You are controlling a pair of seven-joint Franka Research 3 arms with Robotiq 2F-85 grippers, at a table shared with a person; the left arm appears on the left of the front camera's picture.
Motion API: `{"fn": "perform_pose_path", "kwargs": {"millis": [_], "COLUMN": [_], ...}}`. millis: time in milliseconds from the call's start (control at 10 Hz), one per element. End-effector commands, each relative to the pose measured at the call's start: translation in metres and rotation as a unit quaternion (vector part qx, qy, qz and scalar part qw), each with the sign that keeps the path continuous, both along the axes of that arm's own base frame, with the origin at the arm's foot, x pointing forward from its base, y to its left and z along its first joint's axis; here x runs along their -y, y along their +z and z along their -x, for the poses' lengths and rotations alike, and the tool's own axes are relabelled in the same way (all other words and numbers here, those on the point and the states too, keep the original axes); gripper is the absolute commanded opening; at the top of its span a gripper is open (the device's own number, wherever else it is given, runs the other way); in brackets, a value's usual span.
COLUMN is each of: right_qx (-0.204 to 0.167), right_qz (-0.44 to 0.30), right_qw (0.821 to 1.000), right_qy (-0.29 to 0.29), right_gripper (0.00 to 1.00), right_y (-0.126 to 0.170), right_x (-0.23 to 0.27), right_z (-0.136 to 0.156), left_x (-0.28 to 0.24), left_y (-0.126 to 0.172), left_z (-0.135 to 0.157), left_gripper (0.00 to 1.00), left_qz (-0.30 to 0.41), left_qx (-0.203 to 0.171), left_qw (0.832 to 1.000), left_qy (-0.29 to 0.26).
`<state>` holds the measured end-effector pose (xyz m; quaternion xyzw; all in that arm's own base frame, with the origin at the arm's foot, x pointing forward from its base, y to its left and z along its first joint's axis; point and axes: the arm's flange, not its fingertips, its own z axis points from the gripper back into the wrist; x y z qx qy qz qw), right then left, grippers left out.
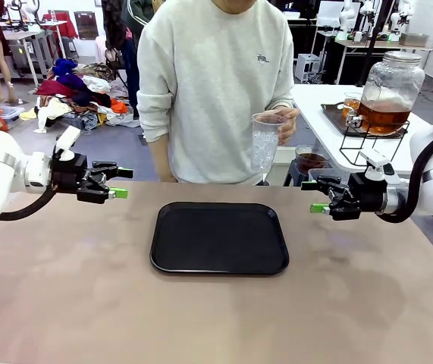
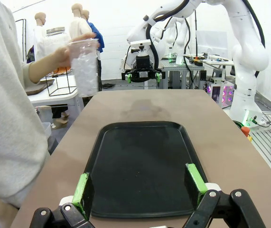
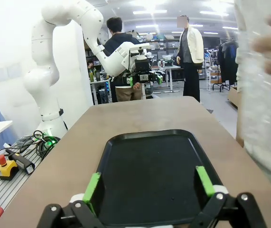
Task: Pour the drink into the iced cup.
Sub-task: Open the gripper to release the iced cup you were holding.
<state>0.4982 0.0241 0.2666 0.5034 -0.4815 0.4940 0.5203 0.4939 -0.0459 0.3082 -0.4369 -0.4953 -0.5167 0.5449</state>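
iced cup [image 1: 265,142] (rim in front of person's hand [image 1: 284,123]) beyond tray [image 1: 220,262], ice blurred.

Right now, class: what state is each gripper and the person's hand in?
Left gripper: open, holding nothing.
Right gripper: open, holding nothing.
Person's hand: holding the iced cup above the table's far edge.

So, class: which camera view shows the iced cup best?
The front view: the iced cup stands whole and upright in the person's hand. The left wrist view shows it larger, but off to one side. The right wrist view cuts it off at the edge.
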Motion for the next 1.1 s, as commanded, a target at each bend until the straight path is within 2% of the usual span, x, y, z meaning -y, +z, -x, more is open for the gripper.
{"fn": "perform_pose_path", "kwargs": {"millis": [0,1000], "right_qx": [-0.002,-0.002], "right_qz": [0.0,0.0], "right_qw": [1.0,1.0], "right_qy": [0.002,0.002], "right_gripper": [1.0,1.0], "right_y": [0.0042,0.0042], "right_x": [-0.0002,-0.0002], "right_z": [-0.0024,-0.0024], "left_x": [0.0005,0.0005], "left_y": [0.002,0.002], "left_z": [0.0004,0.0004], "left_gripper": [1.0,1.0], "left_qz": [0.004,0.004], "left_qx": [-0.001,-0.001], "left_qw": [1.0,1.0], "left_qy": [0.004,0.004]}}
